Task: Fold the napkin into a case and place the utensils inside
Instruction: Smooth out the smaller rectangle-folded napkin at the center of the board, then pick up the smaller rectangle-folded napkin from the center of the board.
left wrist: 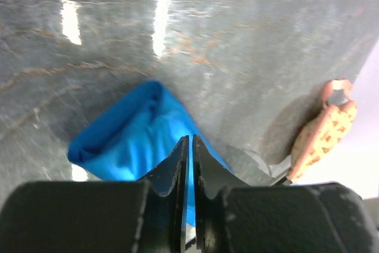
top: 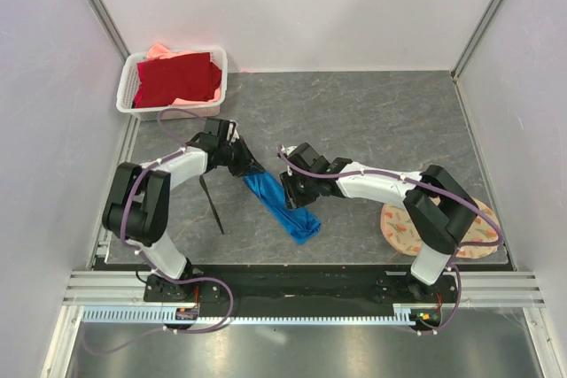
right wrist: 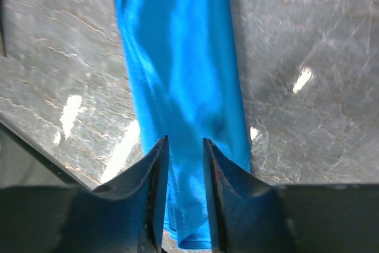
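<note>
Moves over the 11 o'clock end of the folded napkin (top: 282, 207), stretched slantwise at bench (top: 372, 121) centre, with the clenched left tool (left wrist: 189, 140), poises the released right tool (right wrist: 185, 141) astride its middle, black utensil (top: 213, 205) at 9 o'clock.

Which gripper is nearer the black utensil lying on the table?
Left. The left gripper is at the far end of the napkin, just right of the utensil and its far tip. The right gripper is farther right, over the napkin's middle.
</note>
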Robot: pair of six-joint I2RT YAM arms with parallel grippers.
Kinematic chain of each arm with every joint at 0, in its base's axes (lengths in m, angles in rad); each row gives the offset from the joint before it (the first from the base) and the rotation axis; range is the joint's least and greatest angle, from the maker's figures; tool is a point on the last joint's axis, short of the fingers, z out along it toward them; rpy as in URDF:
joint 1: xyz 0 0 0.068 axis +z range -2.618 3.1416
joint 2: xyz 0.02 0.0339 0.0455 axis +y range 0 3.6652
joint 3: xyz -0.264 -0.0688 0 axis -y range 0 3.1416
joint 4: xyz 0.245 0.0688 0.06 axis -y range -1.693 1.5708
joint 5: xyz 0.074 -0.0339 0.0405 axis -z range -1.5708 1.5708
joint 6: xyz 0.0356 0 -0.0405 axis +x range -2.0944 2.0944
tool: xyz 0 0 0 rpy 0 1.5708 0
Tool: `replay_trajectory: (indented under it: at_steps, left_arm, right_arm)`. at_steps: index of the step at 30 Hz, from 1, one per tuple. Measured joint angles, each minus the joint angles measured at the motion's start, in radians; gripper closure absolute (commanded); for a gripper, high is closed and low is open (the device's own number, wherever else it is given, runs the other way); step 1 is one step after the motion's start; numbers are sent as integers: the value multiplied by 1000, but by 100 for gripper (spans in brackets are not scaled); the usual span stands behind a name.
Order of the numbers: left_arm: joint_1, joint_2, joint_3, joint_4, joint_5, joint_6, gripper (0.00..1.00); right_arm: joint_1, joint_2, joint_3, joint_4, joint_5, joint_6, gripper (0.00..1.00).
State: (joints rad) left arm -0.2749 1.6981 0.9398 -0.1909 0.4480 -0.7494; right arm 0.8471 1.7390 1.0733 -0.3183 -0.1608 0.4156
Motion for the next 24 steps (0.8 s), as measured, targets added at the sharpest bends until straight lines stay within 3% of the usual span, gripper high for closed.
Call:
replay_trajectory:
  at_steps: [15,24]
  left_arm:
    - [47,-326,35,-181,-2,33,80]
    - [73,-481,-11,-241,6,64,80]
  right_arm:
    - [98,48,107,-96,46,-79,45]
    - [171,133,156,-132,189,-79,46]
